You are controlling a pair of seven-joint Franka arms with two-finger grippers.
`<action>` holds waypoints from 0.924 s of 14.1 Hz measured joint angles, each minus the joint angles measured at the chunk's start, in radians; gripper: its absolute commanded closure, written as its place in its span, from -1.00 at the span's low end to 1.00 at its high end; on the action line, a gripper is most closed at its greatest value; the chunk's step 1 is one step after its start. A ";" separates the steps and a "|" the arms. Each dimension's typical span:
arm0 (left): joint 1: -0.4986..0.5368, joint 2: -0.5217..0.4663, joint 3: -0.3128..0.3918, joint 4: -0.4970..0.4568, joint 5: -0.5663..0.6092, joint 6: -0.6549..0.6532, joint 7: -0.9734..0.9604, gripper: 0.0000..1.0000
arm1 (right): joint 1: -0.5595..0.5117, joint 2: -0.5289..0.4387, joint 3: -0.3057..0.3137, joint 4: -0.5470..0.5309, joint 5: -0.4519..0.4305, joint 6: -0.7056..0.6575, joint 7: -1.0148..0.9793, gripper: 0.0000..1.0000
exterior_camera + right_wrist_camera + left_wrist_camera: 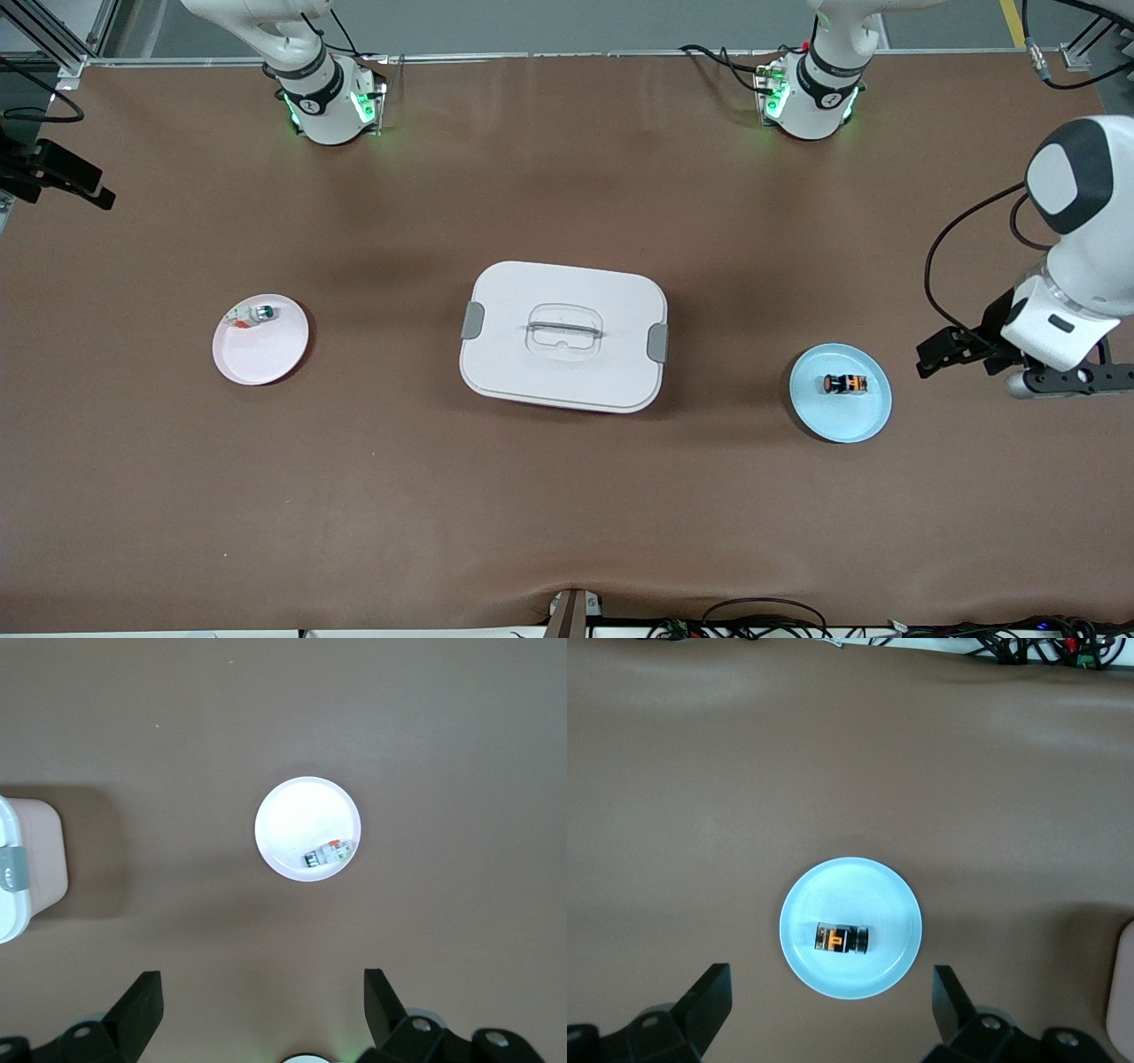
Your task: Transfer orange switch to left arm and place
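Switch (845, 384) lies flat on the blue plate (864, 424), long axis along the table's length, orange-red end toward the box (563, 336). Left gripper (833, 1010) and right gripper (263, 1010) hang high with fingers spread, holding nothing.

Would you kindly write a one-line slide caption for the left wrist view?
Open left gripper high over the orange switch lying on its blue plate.

A brown bench (567, 496) carries three things in a row. The white box (563, 337) sits at the middle. A pink plate (257, 350) lies toward the right arm's end, a blue plate (842, 409) toward the left arm's end, both well apart from the box.
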 measured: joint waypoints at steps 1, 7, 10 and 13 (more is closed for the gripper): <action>0.000 -0.029 0.000 -0.022 0.000 -0.002 0.000 -1.00 | 0.001 0.000 0.000 0.000 0.003 0.002 -0.003 -1.00; 0.000 -0.191 0.000 -0.087 0.000 -0.114 0.000 -1.00 | 0.003 0.000 0.000 0.000 -0.003 0.027 -0.006 -1.00; 0.000 -0.245 0.000 -0.087 0.000 -0.186 0.000 -1.00 | 0.003 0.000 0.000 0.000 -0.006 0.033 -0.006 -1.00; 0.000 -0.263 -0.001 -0.075 0.000 -0.203 0.000 -1.00 | 0.003 0.000 0.000 0.000 -0.006 0.038 -0.007 -1.00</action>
